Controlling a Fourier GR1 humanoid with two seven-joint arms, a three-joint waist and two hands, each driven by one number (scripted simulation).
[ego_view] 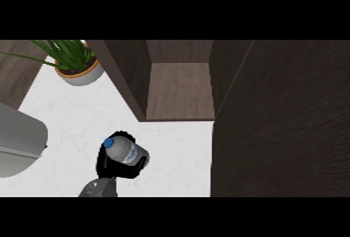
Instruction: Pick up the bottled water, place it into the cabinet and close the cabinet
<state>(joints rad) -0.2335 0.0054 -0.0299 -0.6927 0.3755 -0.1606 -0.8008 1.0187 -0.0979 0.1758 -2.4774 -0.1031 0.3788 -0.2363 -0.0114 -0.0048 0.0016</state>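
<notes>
A clear water bottle (pixel 125 151) with a blue cap and a white label lies tilted in my left hand (pixel 117 167), cap pointing up and to the left. The black fingers curl round it, just above the white counter (pixel 75 115) near the view's lower middle. The dark wood cabinet (pixel 179 88) stands open beyond it, with its bare shelf floor showing. Its open door (pixel 287 125) swings out toward me and fills the right side of the view. My right hand shows nowhere.
A potted green plant (pixel 77 65) in a white pot with an orange rim stands at the back left. A large, rounded, light grey object (pixel 19 143) sits at the left edge. The cabinet's left wall (pixel 126 78) juts forward above the hand.
</notes>
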